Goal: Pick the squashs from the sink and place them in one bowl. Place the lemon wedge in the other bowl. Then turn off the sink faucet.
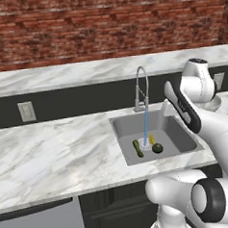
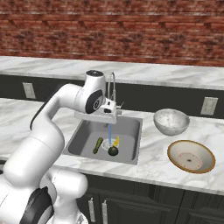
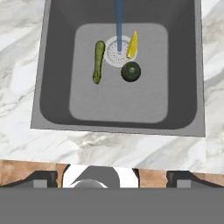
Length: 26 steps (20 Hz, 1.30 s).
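Above the sink [image 3: 183, 105] the claw [image 3: 111, 178] hangs with its two fingers wide apart and nothing between them. It looks straight down into the grey basin, high over the items. A blue stream of water falls from the sink faucet [image 1: 142, 87] onto the round drain [image 3: 116, 51]. The slim yellowish-green squash [image 3: 98, 62] lies flat on the basin floor just beside the drain. On the other side of the drain, the lemon wedge [image 3: 132, 44] rests on its edge, very close to the water stream. The round dark green squash [image 3: 130, 71] sits just next to the drain and near the wedge. On the white marble surface [image 2: 153, 162], to the right of the sink, stands the grey-white bowl [image 2: 171, 121], and the shallow tan bowl [image 2: 191, 156] is nearer to the front edge. Both bowls hold nothing.
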### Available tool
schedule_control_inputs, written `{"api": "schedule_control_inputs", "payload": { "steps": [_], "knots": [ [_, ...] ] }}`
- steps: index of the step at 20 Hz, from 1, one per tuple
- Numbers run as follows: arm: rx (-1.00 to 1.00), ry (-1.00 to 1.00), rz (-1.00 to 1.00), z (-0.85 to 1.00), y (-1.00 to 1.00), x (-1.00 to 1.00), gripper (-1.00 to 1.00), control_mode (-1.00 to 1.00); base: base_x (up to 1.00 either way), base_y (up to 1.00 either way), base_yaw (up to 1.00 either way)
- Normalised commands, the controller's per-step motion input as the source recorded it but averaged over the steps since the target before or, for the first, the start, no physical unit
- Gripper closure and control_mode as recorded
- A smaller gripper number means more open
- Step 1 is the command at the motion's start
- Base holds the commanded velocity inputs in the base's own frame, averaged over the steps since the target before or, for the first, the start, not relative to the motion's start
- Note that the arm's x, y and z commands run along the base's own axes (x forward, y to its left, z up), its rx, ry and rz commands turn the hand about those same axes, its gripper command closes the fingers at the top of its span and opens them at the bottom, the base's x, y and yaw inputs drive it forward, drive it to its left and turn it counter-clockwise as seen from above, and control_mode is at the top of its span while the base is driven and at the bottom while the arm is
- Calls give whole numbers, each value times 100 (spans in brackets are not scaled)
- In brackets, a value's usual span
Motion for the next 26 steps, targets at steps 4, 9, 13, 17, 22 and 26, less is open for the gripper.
{"api": "schedule_control_inputs", "payload": {
  "steps": [4, 9, 13, 17, 22, 26],
  "knots": [
    [0, 6, 0, -45, 0, 0, -100, -100, 0, 0, 0],
    [0, 3, 0, -40, 0, 8, -100, -100, 0, 0, 0],
    [0, 0, 0, -27, 0, 15, -100, -100, 0, 0, 0],
    [0, 0, 0, -20, -1, 28, -100, -100, 0, 0, 0],
    [0, 0, 0, -20, -1, 36, -100, -100, 0, 0, 0],
    [0, 0, 0, -22, -1, 34, -100, -100, 0, 0, 0]
  ]
}}
